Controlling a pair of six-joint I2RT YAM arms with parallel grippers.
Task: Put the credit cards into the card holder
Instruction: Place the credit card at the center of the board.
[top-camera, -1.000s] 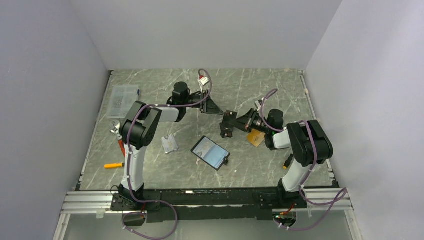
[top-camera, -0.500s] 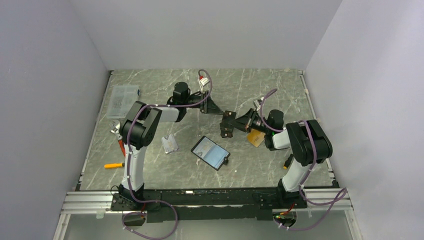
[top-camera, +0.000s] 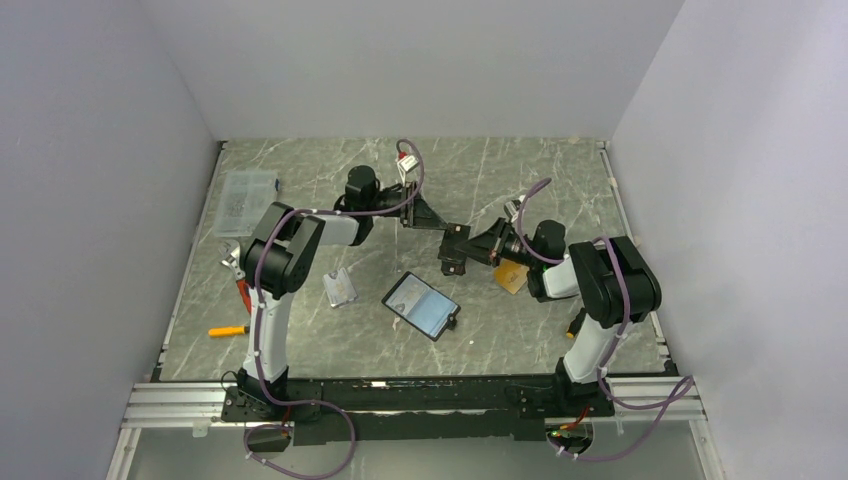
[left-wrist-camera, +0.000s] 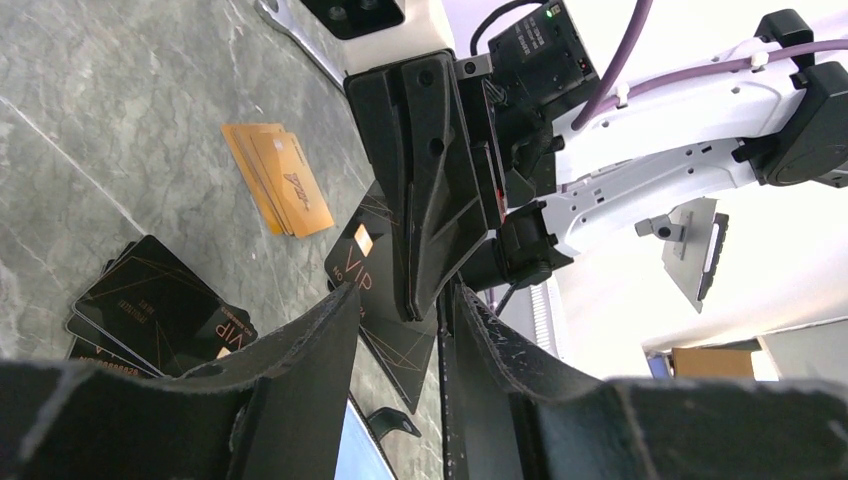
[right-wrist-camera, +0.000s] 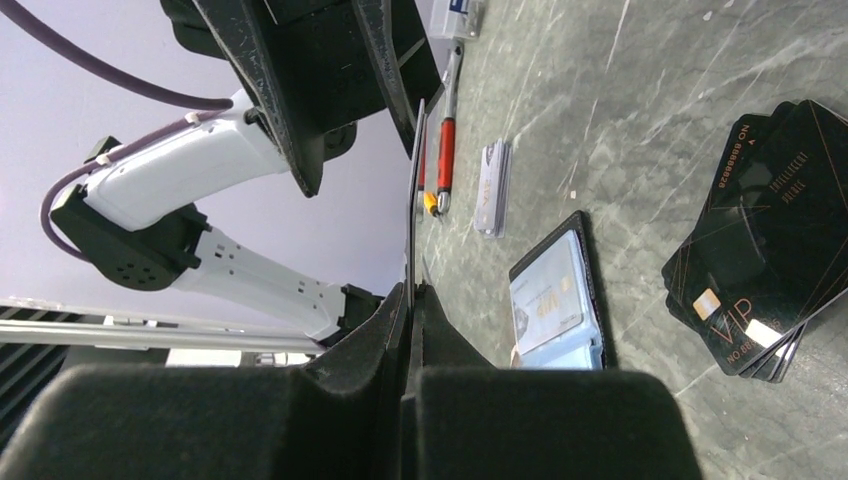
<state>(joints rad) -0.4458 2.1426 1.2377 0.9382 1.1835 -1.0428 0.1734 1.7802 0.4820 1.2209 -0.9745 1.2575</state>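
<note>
The right gripper (right-wrist-camera: 412, 295) has edged left and slightly farther across the table (top-camera: 540, 170) over the past second, closing on the left gripper (left-wrist-camera: 405, 295), whose fingers (left-wrist-camera: 320, 350) have narrowed. This looks like a mid-air handover, so the task is at a re-grip rather than an insertion.

The right fingers are clamped on a black card (left-wrist-camera: 370, 255), held edge-up above the table. The left fingers stand apart on either side of its far edge; whether they touch it yet is hard to tell.

The card holder (top-camera: 420, 304) lies open, near and left of both grippers. The remaining black cards (left-wrist-camera: 150, 300) and orange cards (left-wrist-camera: 280, 185) lie on the table to the right.
</note>
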